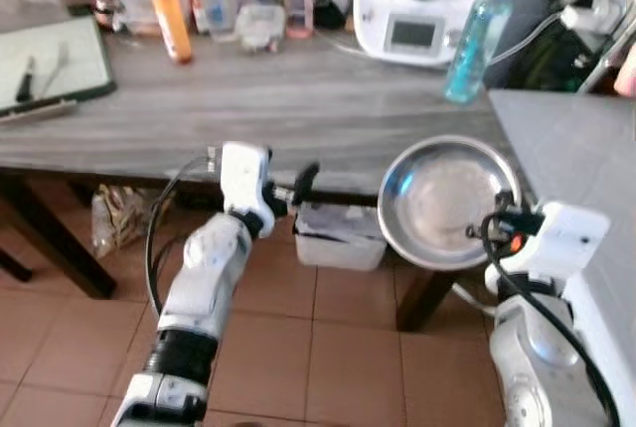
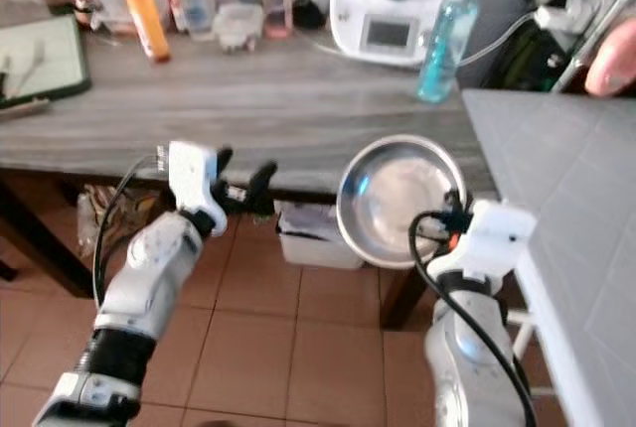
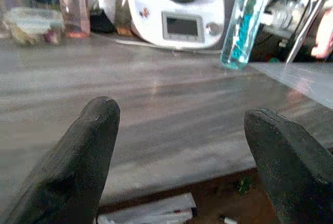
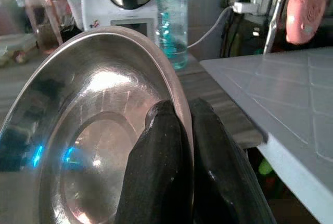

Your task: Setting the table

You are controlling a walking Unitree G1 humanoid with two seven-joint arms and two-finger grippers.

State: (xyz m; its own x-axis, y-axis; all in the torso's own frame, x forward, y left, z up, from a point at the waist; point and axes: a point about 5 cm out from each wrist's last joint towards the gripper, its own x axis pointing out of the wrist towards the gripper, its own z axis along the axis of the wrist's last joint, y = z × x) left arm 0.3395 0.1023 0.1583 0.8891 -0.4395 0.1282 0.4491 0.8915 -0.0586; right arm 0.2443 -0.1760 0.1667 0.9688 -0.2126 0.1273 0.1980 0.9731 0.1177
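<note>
Just past the near edge of the gray wooden surface (image 1: 298, 99), down at its right end: a shiny steel plate (image 1: 442, 199), held up in the air, not yet set down. Right jaws (image 4: 179, 130) pinched tight on the plate's rim, one black finger inside the rim and one outside. Plate tipped up on its edge, open face toward the robot, nothing in it. Bare stretch of surface just ahead of the plate and a bit to the left, so the next move looks like: lift forward, tip flat, lay down.

Left jaws (image 1: 303, 184) wide open, holding nothing, close to the front edge of the surface, pointing forward across it. Right arm the one doing the job.

Farther back on the surface: a blue water bottle (image 1: 477, 40), a white kitchen machine (image 1: 417, 10) with a steel bowl on top, an orange bottle (image 1: 171, 20), a small clear tub (image 1: 260, 25). Under the surface, on the tile floor: a white bin (image 1: 338, 236), what's inside too blurry to tell.
</note>
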